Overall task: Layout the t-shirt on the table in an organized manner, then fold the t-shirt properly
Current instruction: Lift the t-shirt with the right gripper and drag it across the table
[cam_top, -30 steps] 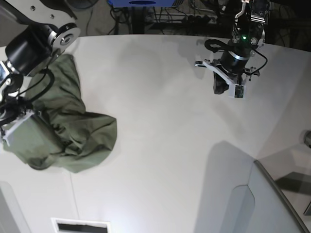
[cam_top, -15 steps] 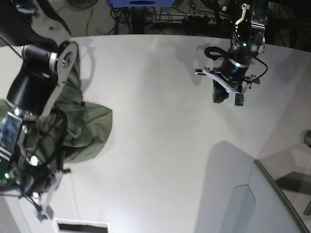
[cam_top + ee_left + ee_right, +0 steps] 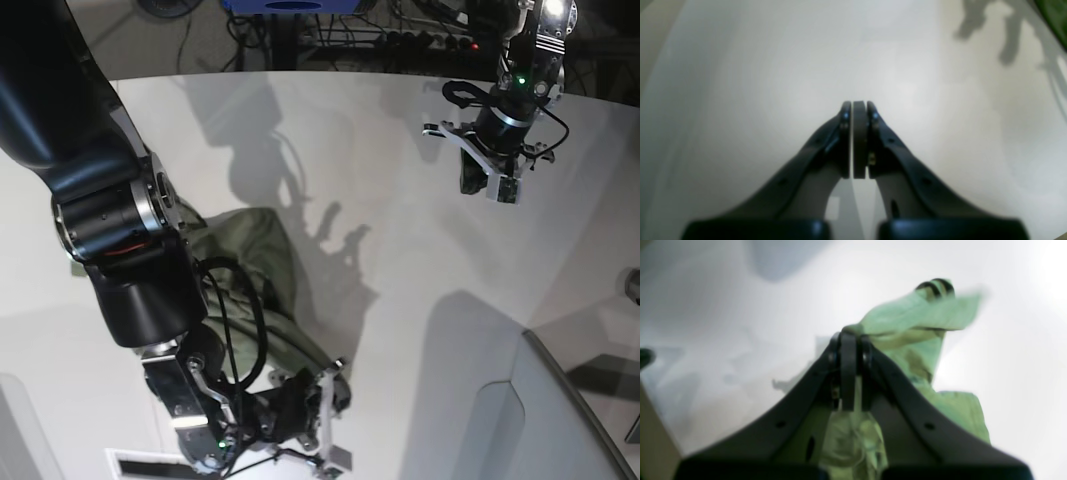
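White bench (image 3: 400, 250) carries the olive t-shirt (image 3: 250, 270), bunched at near left beneath the right arm. Right end effector (image 3: 850, 340) is clamped on a fold of the t-shirt. Left end effector (image 3: 858, 106), far right, is closed and empty above bare bench.

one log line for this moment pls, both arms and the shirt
right gripper: jaws shut on t-shirt, lifting it | left gripper: jaws shut, empty, above table | t-shirt: bunched, not laid out
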